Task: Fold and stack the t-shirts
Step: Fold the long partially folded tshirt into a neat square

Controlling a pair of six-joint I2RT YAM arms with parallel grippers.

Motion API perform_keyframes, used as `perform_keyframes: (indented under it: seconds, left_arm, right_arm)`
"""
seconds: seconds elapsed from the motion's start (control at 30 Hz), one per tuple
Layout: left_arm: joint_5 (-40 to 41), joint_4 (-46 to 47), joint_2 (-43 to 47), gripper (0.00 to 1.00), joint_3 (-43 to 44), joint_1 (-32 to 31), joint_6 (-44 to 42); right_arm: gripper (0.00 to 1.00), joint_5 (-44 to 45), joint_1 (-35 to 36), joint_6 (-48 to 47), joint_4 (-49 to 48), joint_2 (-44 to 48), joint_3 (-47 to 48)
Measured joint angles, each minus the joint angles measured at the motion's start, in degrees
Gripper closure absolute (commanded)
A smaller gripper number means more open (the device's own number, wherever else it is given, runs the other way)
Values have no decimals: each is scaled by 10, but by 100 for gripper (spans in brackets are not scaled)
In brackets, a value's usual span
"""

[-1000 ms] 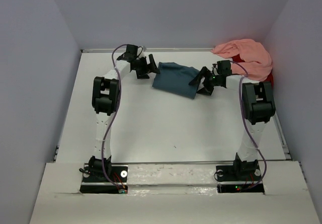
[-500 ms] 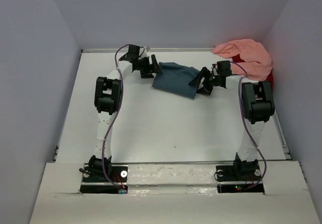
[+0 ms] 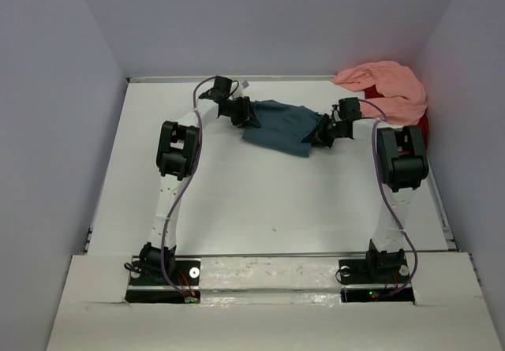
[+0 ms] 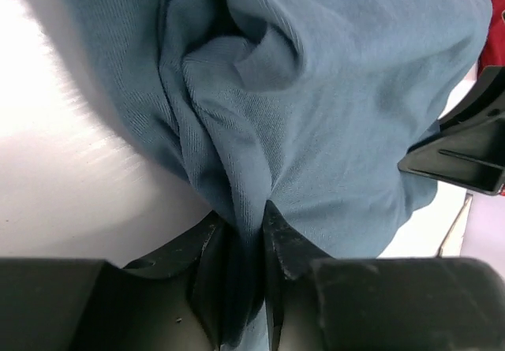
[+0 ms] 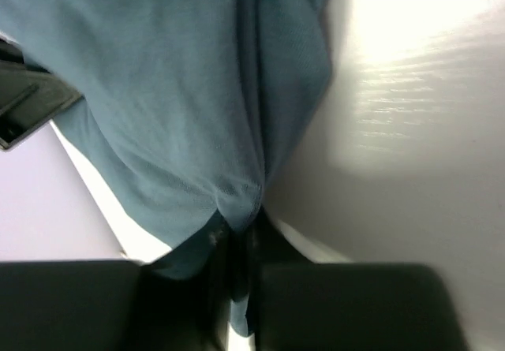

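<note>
Wrist views: left pincer [image 4: 245, 229] pinches blue t-shirt [image 4: 339, 114] fold; right pincer [image 5: 237, 237] pinches its other edge. Top view alone shows pink t-shirt [image 3: 385, 85] heaped far right; red t-shirt [image 3: 427, 124] peeks beside it.

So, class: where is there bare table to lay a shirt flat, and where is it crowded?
Bare table lies between the left arm and right arm, nearer than the teal shirt. Another strip runs from the left arm to the left wall. Crowded: the far right corner, pink shirt heaped over red shirt.
</note>
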State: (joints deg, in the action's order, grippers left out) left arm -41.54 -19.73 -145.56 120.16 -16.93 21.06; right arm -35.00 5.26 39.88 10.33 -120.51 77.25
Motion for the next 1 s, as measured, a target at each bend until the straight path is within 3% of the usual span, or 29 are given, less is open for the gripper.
perform_keyframes:
  seconds: [0.23,0.4,0.8,1.0]
  left_arm:
    - [0,-23,1,78,4,-2,-2]
    - [17,-45,17,80,-14,-6,-7]
    - [99,-67,185,80,-263,-53,-9]
    - [117,-64,278,80,-403,-92,3]
  right_arm:
    - [100,14,0,-28,63,-11,38]
    - [100,22,3,-79,151,-44,114]
    - [100,31,43,-169,296,-69,181]
    - [100,53,95,-175,315,-10,97]
